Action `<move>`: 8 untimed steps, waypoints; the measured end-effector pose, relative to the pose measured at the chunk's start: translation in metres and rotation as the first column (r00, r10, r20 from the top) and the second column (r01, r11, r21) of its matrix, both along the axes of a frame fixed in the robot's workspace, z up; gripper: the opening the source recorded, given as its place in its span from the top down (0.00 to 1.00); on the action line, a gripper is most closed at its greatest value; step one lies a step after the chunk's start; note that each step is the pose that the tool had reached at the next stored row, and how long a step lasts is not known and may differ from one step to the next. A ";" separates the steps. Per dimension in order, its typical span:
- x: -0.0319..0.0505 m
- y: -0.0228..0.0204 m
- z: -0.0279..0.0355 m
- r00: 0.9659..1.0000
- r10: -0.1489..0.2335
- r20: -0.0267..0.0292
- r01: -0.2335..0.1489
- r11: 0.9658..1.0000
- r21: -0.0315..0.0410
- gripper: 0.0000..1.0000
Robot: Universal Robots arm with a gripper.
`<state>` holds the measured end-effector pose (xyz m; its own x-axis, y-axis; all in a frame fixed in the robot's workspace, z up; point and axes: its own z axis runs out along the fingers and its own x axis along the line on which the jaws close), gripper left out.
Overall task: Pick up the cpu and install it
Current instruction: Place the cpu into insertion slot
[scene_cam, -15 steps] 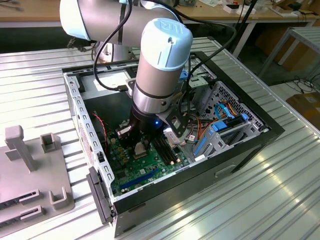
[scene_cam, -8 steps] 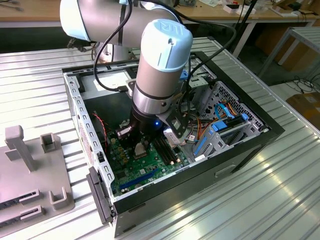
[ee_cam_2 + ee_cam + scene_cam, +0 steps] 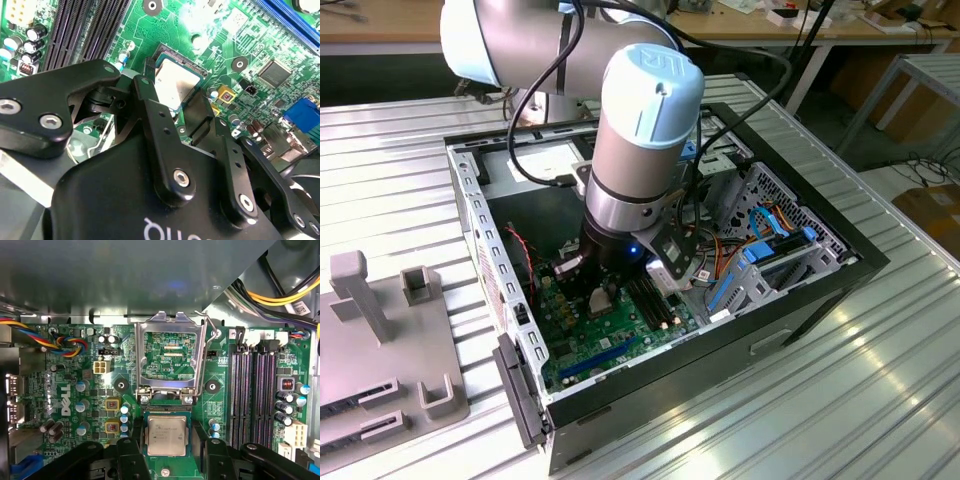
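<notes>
1. On the exterior view's left, a grey plastic stand (image 3: pixel 380 350) with blocky posts sits on the table (image 3: pixel 880 400). The table is shiny metal with long ridges.
2. In the middle is an open black computer case (image 3: pixel 670 405). Its thin metal walls are full of small holes.
3. The fat, round, silver arm (image 3: pixel 640 130) has a pale blue cap and points down into the case.
4. The flat green motherboard (image 3: pixel 220 410) lies on the case floor, dotted with tiny parts.
5. In the first wrist view, a twist of coloured wires (image 3: pixel 65 342) lies over one side of the board.
6. The square metal socket frame (image 3: pixel 170 357) is flipped open. It is thin and shiny.
7. The cpu (image 3: pixel 166 436) lies flat in the socket, just beside the frame's hinge. It is a small square with a dull silver top and a thin green rim.
8. The gripper (image 3: pixel 167 424) is smooth and black with round screws. Its two fingers are closed against opposite sides of the cpu, holding it.
9. Long black memory slots (image 3: pixel 255 385) run in straight rows nearby.
</notes>
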<state>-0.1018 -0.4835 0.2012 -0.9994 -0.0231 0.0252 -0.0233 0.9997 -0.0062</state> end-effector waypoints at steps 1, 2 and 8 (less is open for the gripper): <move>0.0000 0.0000 -0.0004 1.000 0.000 0.000 0.000 1.000 0.000 0.53; 0.0000 0.0000 -0.0009 1.000 -0.001 0.000 0.001 1.000 0.000 0.53; 0.0000 0.0000 -0.0027 1.000 -0.003 0.000 0.003 1.000 0.000 0.53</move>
